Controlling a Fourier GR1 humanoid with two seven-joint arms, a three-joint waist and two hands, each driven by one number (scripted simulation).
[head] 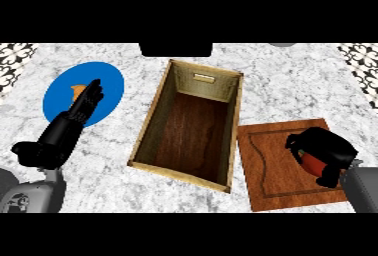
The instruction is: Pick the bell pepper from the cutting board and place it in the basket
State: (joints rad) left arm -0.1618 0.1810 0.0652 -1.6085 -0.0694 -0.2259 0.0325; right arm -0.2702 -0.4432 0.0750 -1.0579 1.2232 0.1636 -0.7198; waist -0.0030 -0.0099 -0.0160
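Note:
A brown wooden cutting board (269, 165) lies on the counter at the right. Over its right part my right hand (325, 150) is curled round a red-orange bell pepper (316, 162), of which only a small patch shows under the fingers. I cannot tell whether the pepper still touches the board. The basket (146, 134), a deep rectangular wooden box with a dark floor, stands in the middle, just left of the board. My left hand (74, 115) is held at the left with straight fingers pointing up, over a blue plate.
The blue round plate (111, 82) lies at the back left with a small orange thing (77, 89) on it, partly hidden by my left fingers. A dark object (176, 48) sits at the back edge behind the basket. The counter is white marble.

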